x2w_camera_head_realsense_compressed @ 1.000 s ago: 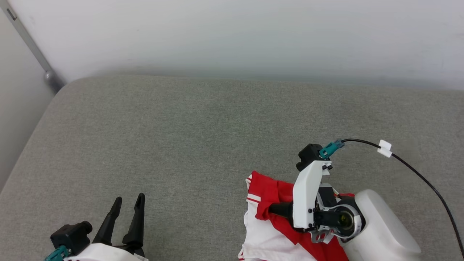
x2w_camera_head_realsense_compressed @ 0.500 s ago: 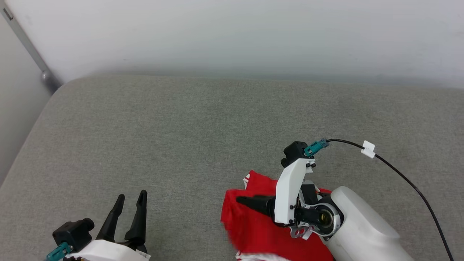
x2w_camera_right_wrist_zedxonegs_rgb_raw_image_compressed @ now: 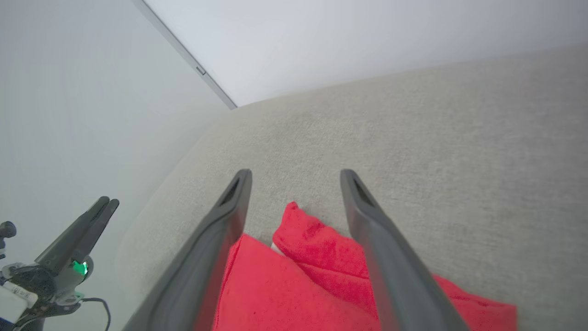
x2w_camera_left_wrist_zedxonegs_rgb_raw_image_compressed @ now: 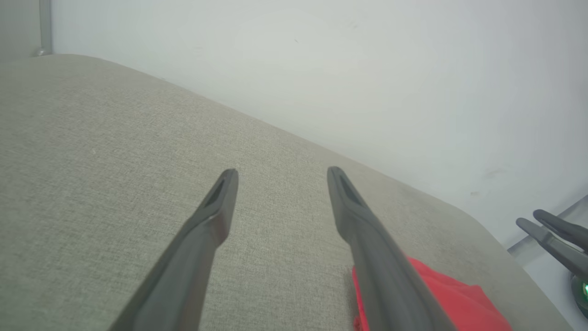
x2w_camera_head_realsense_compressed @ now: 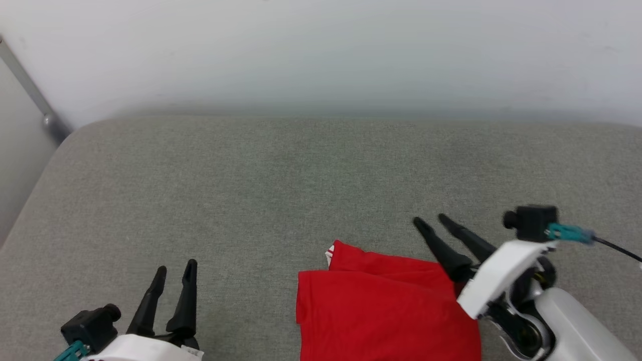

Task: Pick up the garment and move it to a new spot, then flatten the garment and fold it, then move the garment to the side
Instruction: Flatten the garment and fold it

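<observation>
Loosely folded red garment (x2w_camera_head_realsense_compressed: pixel 386 311), seemingly soft knit, on grey woven cushion (x2w_camera_head_realsense_compressed: pixel 251 200); right hand (x2w_camera_head_realsense_compressed: pixel 429 218) released.

Shirt (x2w_camera_head_realsense_compressed: pixel 386 306): plain red; red-and-white striped trim at the corner left of the right gripper (x2w_camera_head_realsense_compressed: pixel 429 219). Its fingers (x2w_camera_head_realsense_compressed: pixel 446 253): black. Cushion (x2w_camera_head_realsense_compressed: pixel 251 190): grey, woven. Wall (x2w_camera_head_realsense_compressed: pixel 321 50): white.

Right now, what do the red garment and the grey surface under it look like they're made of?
The garment looks like soft knit fabric, perhaps cotton or polyester jersey: matte red, slightly fuzzy, lying in limp folds. The grey surface looks like woven upholstery cloth over padding: matte, fine flecked weave, rounded corner. The fibre of either cannot be told.
</observation>
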### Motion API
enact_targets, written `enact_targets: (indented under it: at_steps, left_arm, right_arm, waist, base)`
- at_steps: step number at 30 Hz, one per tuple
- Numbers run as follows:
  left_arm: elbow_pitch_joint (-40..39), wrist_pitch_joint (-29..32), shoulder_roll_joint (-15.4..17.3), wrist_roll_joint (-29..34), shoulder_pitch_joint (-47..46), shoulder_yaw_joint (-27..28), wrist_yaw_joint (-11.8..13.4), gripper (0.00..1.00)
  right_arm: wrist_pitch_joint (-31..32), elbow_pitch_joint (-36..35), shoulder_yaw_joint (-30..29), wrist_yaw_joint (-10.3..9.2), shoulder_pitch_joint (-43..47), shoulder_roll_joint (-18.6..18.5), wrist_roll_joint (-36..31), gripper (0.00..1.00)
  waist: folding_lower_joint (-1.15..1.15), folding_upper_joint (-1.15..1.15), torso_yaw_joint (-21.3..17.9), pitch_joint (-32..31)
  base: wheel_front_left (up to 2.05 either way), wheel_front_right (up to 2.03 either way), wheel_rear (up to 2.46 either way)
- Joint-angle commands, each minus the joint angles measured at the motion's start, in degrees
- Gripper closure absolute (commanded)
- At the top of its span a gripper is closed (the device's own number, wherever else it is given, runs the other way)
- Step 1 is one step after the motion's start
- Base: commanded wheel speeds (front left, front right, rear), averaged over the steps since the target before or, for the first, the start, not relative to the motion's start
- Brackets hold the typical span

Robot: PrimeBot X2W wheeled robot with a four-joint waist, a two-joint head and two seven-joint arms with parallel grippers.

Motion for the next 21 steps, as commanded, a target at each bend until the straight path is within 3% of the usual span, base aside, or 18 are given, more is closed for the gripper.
enact_targets:
  at_steps: [1,5,8,15,21]
  left_arm:
    - [-0.56,-0.23,0.22,0.66,0.99,0.89,0.01,0.00]
    - [-3.73,-0.21,-0.97,4.02,2.68,3.45,0.01,0.00]
    - [-7.74,-0.18,-1.92,6.41,4.15,4.34,0.01,0.00]
    - [-14.40,-0.16,-4.44,12.40,7.60,3.08,0.01,0.00]
    - [-15.22,-0.17,-6.17,16.69,10.66,4.49,0.00,0.00]
  right_arm:
    - [-4.27,-1.44,-0.81,-0.03,2.24,-2.60,-2.27,0.00]
    - [-17.33,-4.37,-3.33,-0.03,9.06,-7.20,-8.17,0.00]
    - [-20.22,-6.15,-7.87,-0.04,13.90,-7.81,-13.31,0.00]
    - [-20.38,-24.15,-25.41,-0.03,27.27,1.51,-31.56,0.00]
    - [-20.37,-32.27,-30.91,-0.03,37.03,7.49,-40.50,0.00]
  waist:
    - [0.00,0.00,-0.59,-0.37]
    - [0.00,0.00,-1.90,-1.07]
    - [0.00,0.00,-2.65,-1.24]
    - [0.00,0.00,-2.92,-1.51]
    - [0.00,0.00,-2.54,-2.64]
  base:
    - [0.00,0.00,0.00]
    - [0.00,0.00,0.00]
    - [0.00,0.00,0.00]
    - [0.00,0.00,0.00]
    - [0.00,0.00,0.00]
